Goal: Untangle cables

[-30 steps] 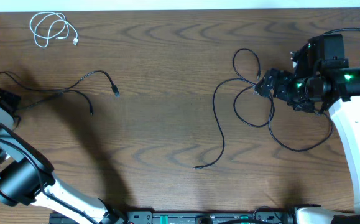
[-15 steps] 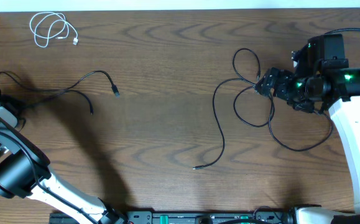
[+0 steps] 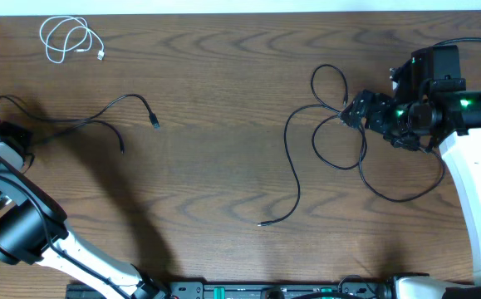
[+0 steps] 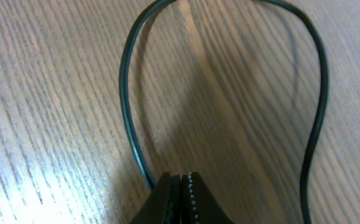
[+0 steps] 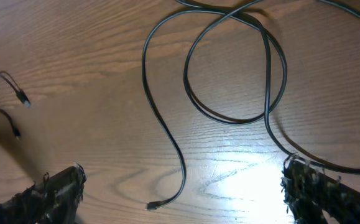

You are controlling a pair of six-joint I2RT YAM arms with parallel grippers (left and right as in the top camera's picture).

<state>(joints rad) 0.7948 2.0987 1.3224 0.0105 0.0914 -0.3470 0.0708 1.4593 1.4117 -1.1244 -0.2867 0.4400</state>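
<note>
Left tool (image 3: 9, 134): at the far left edge of the surface (image 3: 223, 91). In my left wrist view the jaws are closed tight, serrated faces meeting with no gap (image 4: 181, 186).

Left black cables (image 3: 128, 98): they start by my left tool and trail right across the wood, splitting into two strands. One plug end lies further right and higher, the other nearer and lower. They lie flat, well apart from everything else. Close up, a loop of this cable (image 4: 130, 93) lies on the wood ahead of the closed jaws. One leg of the loop runs down to the outer edge of one finger and vanishes there. I cannot tell whether the strand is pinched or only lies under the finger.

Right tool (image 3: 352, 112): jaws wide open, holding nothing. Both fingers sit at the bottom corners of my right wrist view (image 5: 183, 171) with bare wood and cable between them. Overhead it sits over the right side of the tangle.

Right black cables (image 3: 297, 189): on the right half of the surface, overlapping loops crossing each other just left of my right tool. A long tail curves down toward the middle and ends in a small plug. A wide arc sweeps below the right arm. In the wrist view the loops cross near the top and the tail (image 5: 167, 134) ends between my fingers.

White cable (image 3: 66, 37): coiled in small loops at the top left corner, apart from all the black cables, plug end pointing right
</note>
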